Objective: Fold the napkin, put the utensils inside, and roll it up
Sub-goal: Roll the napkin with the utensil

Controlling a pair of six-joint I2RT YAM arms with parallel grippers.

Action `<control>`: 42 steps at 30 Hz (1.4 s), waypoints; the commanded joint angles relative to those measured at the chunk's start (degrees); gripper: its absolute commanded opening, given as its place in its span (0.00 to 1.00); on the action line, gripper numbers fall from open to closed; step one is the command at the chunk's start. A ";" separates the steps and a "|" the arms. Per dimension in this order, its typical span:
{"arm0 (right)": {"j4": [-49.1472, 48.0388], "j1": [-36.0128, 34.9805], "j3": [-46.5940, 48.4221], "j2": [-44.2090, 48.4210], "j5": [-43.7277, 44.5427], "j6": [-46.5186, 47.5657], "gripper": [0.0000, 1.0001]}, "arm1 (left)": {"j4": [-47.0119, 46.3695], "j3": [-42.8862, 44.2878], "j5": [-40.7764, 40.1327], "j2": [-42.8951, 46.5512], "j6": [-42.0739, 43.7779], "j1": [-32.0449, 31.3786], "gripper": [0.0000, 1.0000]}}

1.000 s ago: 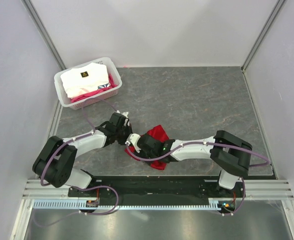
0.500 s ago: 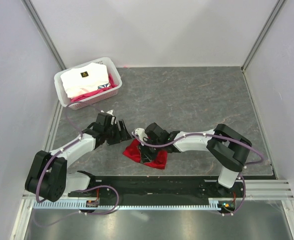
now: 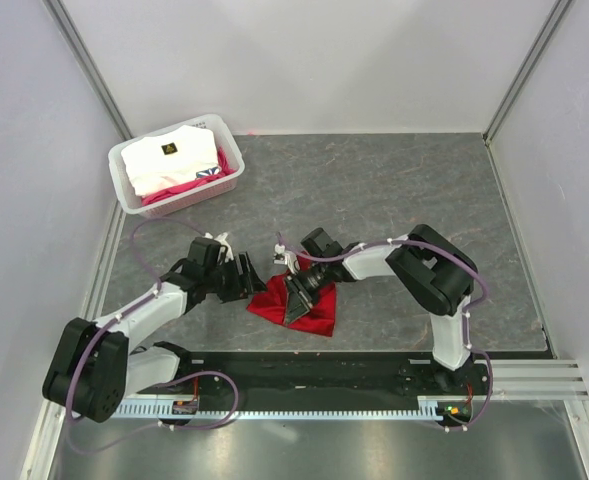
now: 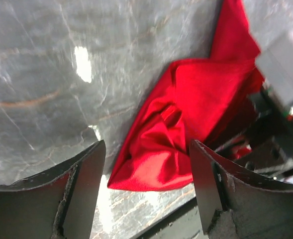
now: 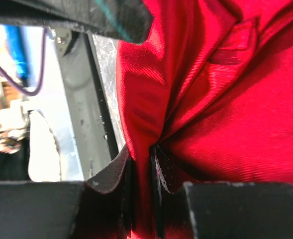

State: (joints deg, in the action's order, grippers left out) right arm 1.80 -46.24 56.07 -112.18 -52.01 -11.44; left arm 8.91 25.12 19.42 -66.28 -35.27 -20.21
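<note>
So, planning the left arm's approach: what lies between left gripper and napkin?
Nothing but bare table: the left wrist view shows the napkin straight past the open left gripper.

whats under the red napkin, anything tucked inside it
Only the grey table shows around the bunched napkin, with one fold pinched between the right fingers. No spoon is visible in any view; anything beneath or within the folds is covered.

Our black two-finger left gripper point(image 4: 146, 167) hangs with jaws wide apart; our right gripper point(image 5: 141, 167) pinches a fold of the bright red cloth napkin point(image 5: 226, 124).
</note>
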 commanded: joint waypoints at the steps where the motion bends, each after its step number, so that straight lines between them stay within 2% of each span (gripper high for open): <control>1: 4.00 2.38 1.23 -5.06 -1.78 2.74 0.19 | 0.41 -0.78 0.89 -0.25 -2.44 0.17 0.74; 6: 4.00 3.17 3.25 -8.49 -3.36 3.18 0.18 | 0.85 -0.43 0.88 -2.96 -1.91 0.17 0.71; 9: 4.08 3.61 4.13 -9.63 -3.80 3.44 0.18 | -0.38 -0.78 2.90 -4.90 -2.26 0.17 0.66; 19: 4.08 4.31 5.63 -11.04 -4.15 3.88 0.18 | -0.29 -1.83 6.24 -8.86 -2.26 0.17 0.25; 21: 4.09 4.58 5.71 -10.95 -4.07 3.88 0.19 | -0.38 -2.27 6.59 -9.22 -2.09 0.17 0.21; 22: 4.09 4.58 5.63 -10.69 -3.72 3.88 0.19 | -0.29 -2.45 6.68 -9.13 -1.91 0.17 0.14; 25: 4.17 4.67 5.71 -9.73 -3.36 3.44 0.21 | 0.76 -2.28 5.81 -7.99 -1.82 0.17 0.02; 28: 4.61 4.84 6.06 -7.28 -1.87 2.92 0.32 | 2.69 -1.66 3.79 -5.88 -1.74 0.17 0.02; 29: 5.48 4.84 6.15 -6.48 -0.65 2.92 0.41 | 3.13 -1.57 3.26 -5.53 -1.74 0.17 0.02; 32: 7.94 4.93 7.20 -2.61 1.64 3.53 0.57 | 4.28 -1.04 1.85 -4.65 -1.73 0.17 0.02; 35: 11.90 4.93 9.31 0.99 4.98 5.02 0.67 | 4.72 -0.43 1.50 -5.52 -1.65 0.26 0.02; 41: 14.37 3.27 9.76 9.51 15.25 7.92 0.73 | 5.24 1.33 0.80 -6.93 -1.39 0.34 0.02; 42: 14.46 2.22 9.23 12.22 20.66 8.54 0.74 | 5.50 1.94 0.53 -7.02 -1.38 0.52 0.02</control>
State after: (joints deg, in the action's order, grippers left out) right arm 14.76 -41.82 64.69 -107.90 -44.62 -7.03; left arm 11.46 24.82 22.63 -72.16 -37.50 -19.86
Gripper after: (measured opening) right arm 0.726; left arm 0.044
